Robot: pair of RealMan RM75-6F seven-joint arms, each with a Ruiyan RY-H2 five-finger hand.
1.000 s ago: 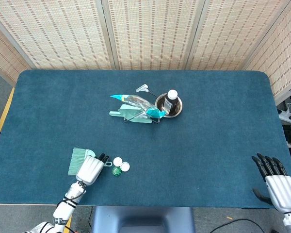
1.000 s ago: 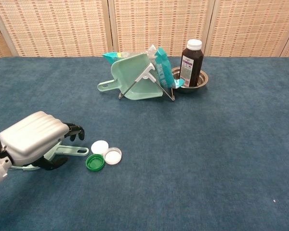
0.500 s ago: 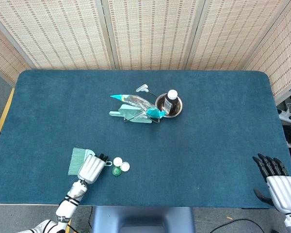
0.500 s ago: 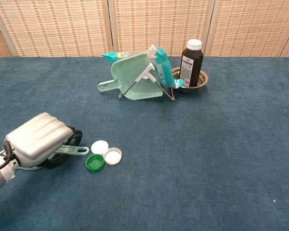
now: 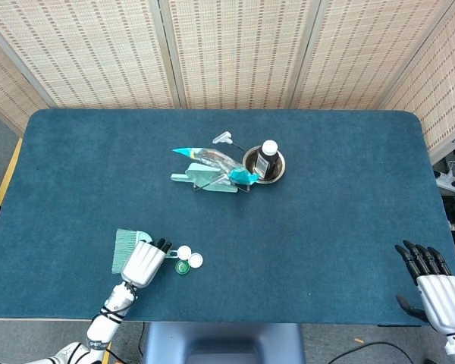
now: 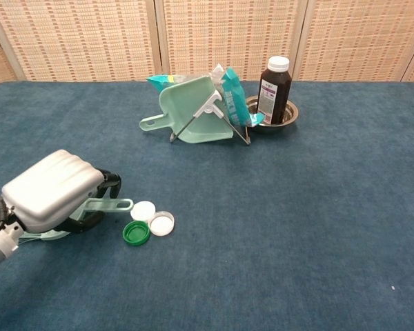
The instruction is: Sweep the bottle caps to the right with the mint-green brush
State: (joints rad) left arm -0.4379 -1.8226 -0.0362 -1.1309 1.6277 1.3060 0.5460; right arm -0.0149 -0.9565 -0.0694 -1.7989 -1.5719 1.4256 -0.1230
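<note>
Lifted slightly and nudged rightward since a second ago: brush (image 6: 103,205), clamped in left hand (image 6: 52,191), handle tip meeting caps (image 6: 150,223) just right, poised for sweeping. Right hand (image 5: 437,287) idle, fingers apart, empty.

L hand (image 6: 52,191) lifted brush (image 6: 107,205), handle tip now by caps (image 6: 149,223).

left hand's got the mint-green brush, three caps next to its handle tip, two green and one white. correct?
Not quite. The chest view shows two white caps and one green cap, not two green and one white. The rest holds: the left hand grips the mint-green brush, and the three caps lie beside the tip of its handle.
</note>
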